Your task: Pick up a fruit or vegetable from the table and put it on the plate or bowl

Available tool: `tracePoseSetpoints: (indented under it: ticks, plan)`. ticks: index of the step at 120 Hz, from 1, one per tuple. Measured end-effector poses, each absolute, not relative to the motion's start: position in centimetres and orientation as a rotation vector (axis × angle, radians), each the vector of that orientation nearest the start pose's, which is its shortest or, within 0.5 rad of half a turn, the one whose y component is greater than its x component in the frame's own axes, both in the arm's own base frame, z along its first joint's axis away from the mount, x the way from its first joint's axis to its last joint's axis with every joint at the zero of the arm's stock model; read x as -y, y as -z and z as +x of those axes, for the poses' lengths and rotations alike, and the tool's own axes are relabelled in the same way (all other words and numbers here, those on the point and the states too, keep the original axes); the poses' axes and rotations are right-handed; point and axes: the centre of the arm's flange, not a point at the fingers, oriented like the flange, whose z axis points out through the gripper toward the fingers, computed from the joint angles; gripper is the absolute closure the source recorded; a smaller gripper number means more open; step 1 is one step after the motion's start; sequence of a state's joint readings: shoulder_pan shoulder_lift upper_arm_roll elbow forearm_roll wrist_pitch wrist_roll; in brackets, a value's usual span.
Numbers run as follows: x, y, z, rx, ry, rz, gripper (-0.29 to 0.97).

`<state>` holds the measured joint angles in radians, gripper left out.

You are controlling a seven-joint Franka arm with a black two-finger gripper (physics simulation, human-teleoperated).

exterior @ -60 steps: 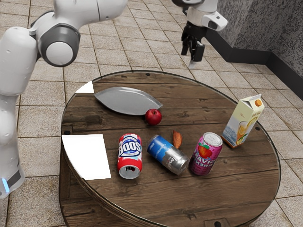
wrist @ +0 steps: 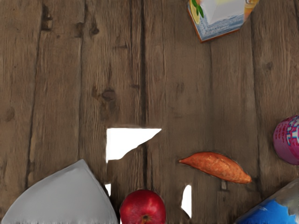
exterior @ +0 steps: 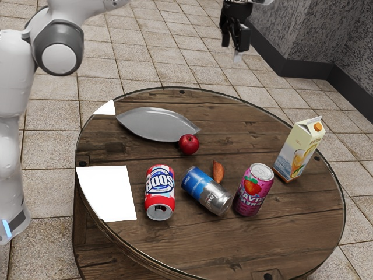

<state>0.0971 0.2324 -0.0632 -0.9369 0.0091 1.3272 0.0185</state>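
A red apple (exterior: 188, 143) lies on the round wooden table (exterior: 245, 233), touching the tip of a shallow grey plate (exterior: 154, 124). An orange sweet potato (exterior: 218, 171) rests a little nearer the front, between two cans. My gripper (exterior: 235, 45) hangs high above the table's far edge, open, with nothing between its fingers. Under my hand the wrist view has the apple (wrist: 143, 207), the sweet potato (wrist: 217, 167) and a corner of the plate (wrist: 65, 198).
A red soda can (exterior: 159, 192) and a blue can (exterior: 206, 191) lie on their sides near the front. A pink can (exterior: 253, 189) stands upright beside them. A juice carton (exterior: 299, 149) stands at the exterior view's right, also the carton (wrist: 219, 16).
My gripper has risen and shifted slightly toward the exterior view's left. The objects on the table have not moved.
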Motion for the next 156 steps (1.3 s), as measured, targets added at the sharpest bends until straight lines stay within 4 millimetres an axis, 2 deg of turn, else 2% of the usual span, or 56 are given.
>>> tracePoseSetpoints:
  ticks: [14,18,32,43,60,75,90,107,132,145,156]
  plan:
    - [-3.1,-73.3,58.2,0.048,0.152,-3.123,0.0]
    - [-3.2,-71.8,58.4,0.041,0.097,-3.118,0.0]
    - [-3.1,-67.3,56.6,-0.061,-0.034,-3.087,0.0]
    - [-2.6,-66.1,56.7,-0.251,-0.041,-3.077,0.0]
    - [1.2,-65.7,56.9,-0.63,-0.032,-3.023,0.0]
    - [1.2,-60.0,57.6,-0.838,-0.11,-2.984,0.0]
    - [0.0,-57.2,58.4,-0.978,-0.074,-2.947,0.0]
    - [-1.0,-56.7,59.0,-1.096,-0.009,-2.899,0.0]
    - [-0.4,-55.9,59.0,-1.269,0.017,-2.831,0.0]
    - [-0.3,-55.4,57.3,-1.339,-0.001,-2.8,0.0]
    - [-0.3,-54.1,56.6,-1.404,-0.033,-2.775,0.0]
